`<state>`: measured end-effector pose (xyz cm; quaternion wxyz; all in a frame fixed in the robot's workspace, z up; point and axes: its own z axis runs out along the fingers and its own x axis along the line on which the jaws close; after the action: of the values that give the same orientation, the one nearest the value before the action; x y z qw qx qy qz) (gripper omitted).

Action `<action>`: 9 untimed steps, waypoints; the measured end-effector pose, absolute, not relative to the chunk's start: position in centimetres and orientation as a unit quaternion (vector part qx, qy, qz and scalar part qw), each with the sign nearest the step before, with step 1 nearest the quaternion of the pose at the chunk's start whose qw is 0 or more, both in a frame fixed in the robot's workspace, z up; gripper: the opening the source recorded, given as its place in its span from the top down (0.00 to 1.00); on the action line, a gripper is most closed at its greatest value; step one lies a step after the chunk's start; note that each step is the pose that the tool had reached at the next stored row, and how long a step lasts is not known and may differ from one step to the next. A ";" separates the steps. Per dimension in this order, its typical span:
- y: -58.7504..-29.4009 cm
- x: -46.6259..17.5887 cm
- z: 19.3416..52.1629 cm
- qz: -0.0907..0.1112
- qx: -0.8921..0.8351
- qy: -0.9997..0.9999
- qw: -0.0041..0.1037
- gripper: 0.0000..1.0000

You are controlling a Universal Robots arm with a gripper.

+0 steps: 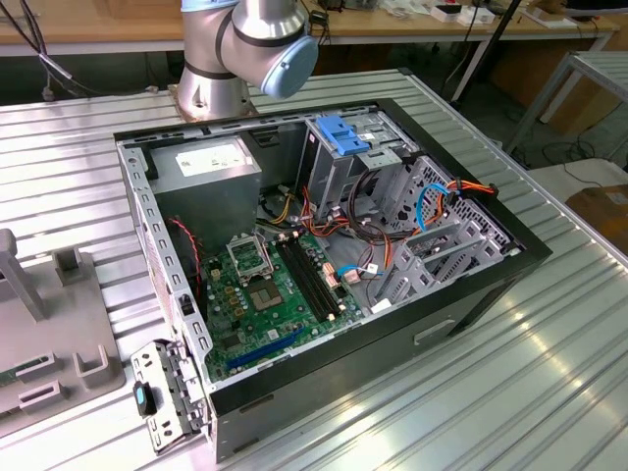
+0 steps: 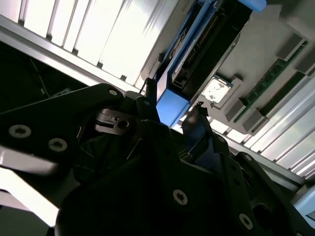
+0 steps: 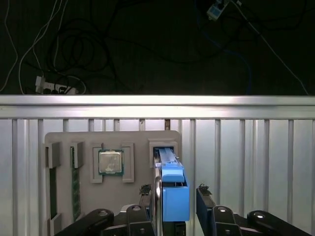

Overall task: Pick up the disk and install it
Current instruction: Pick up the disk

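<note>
Over at the exterior view's left, the grey tray [image 1: 98, 334] is sitting on the ribbed tabletop [image 1: 549, 373], near the open computer case [image 1: 392, 339] but apart from it.

In both wrist views the disk [image 3: 167, 156] [image 2: 206, 39] is standing on edge in a slot of that tray, with its blue carrier end poking toward the hand [image 3: 173, 192] [image 2: 173, 105]. The hand is part open and straddling that blue end, one of its fingers [image 3: 204, 194] on each side. In the first wrist view a slim gap is showing on both sides, so it isn't gripping anything. Pretty snug room in there.

A processor chip [image 3: 110, 162] is lying flat in a pocket just beside the disk's slot, and two memory sticks [image 3: 75, 184] are lying in slots past the chip. On the disk's other side the tray is ending almost right away and plain slats are taking over. Beyond the tray the tabletop's edge rail [image 3: 157, 105] is running across, with cables [image 3: 74, 54] lying on the dark floor past it.

Mid exterior view, the case is lying open-side up. The drive cage [image 1: 345, 132] with the blue top is standing upright inside it, with wires [image 1: 373, 235] bunching right next to it and the motherboard [image 1: 275, 285] lying flat. The arm base [image 1: 211, 88] is standing just behind the case. At the exterior view's right, the slats are running on to the tabletop's edge.
</note>
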<state>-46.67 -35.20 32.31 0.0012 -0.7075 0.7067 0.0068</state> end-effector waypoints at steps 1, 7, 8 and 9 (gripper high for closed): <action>-35.2 -46.7 31.7 0.007 -0.708 0.706 0.001 0.52; -35.2 -46.5 31.2 0.008 -0.710 0.704 -0.001 0.52; -35.2 -46.5 31.1 0.008 -0.710 0.704 -0.001 0.52; -35.2 -46.5 31.1 0.008 -0.710 0.704 -0.001 0.52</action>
<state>-46.46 -35.20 31.12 -0.0012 -0.7102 0.7039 0.0077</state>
